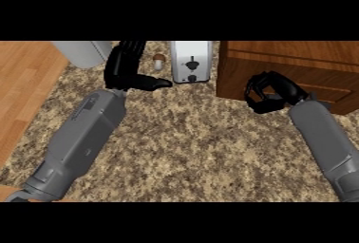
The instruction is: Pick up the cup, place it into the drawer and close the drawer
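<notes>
The wooden drawer unit (294, 59) stands on the counter at the right, and its front faces my right hand. My right hand (270, 92) is against that front with its fingers curled; nothing shows inside them. My left hand (126, 64) is at the back left, open, fingers straight and pointing away, thumb out to the right. Just left of it stands a pale grey rounded thing (84, 50), cut off by the view's top; I cannot tell whether it is the cup. The inside of the drawer is hidden.
A silver toaster (191, 61) stands at the back middle, between my left hand and the drawer unit. A small brown mushroom (159, 59) lies beside the toaster's left side. The speckled counter (196, 142) ends at a wooden floor (21, 85) on the left.
</notes>
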